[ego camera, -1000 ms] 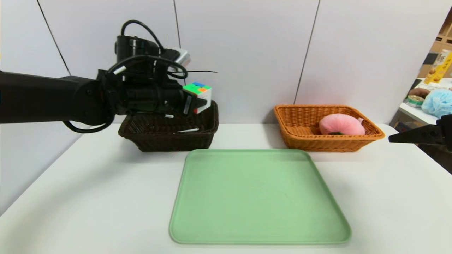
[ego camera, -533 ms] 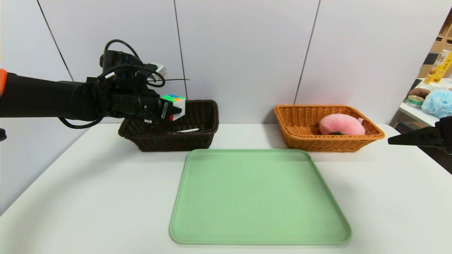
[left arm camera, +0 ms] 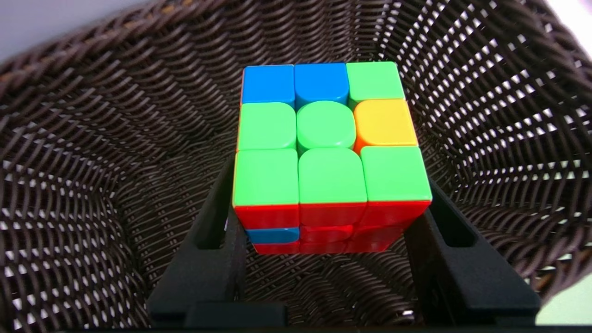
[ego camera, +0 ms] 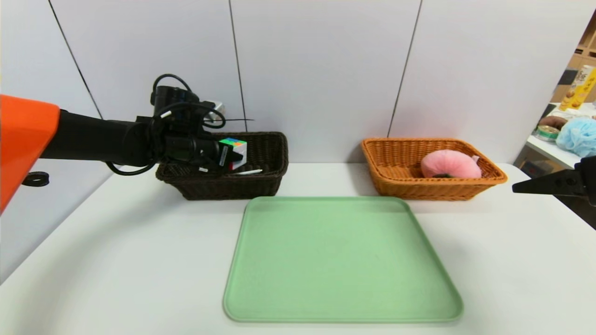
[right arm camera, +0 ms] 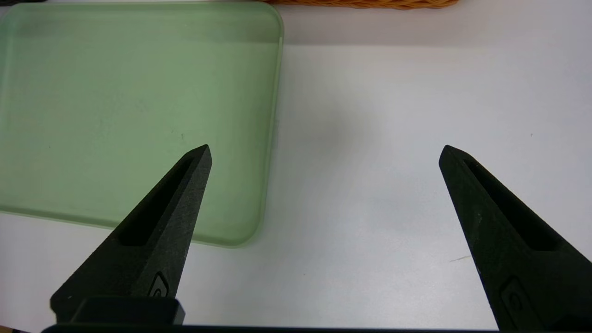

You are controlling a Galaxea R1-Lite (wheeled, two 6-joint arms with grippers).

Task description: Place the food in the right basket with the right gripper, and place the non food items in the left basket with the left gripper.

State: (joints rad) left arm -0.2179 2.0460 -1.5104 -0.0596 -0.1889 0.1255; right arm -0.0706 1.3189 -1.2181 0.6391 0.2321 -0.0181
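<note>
White table (ego camera: 116, 260) (green tray (ego camera: 342, 260) centred), grey-panelled wall (ego camera: 316, 70).

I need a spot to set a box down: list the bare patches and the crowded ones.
Free: the whole green plastic tray; the white table in front of it and at both sides; the strip between the dark brown wicker basket and the orange-tan wicker basket.

Crowded: the dark basket, where the left gripper holds the multicoloured puzzle cube above a white pen.
</note>
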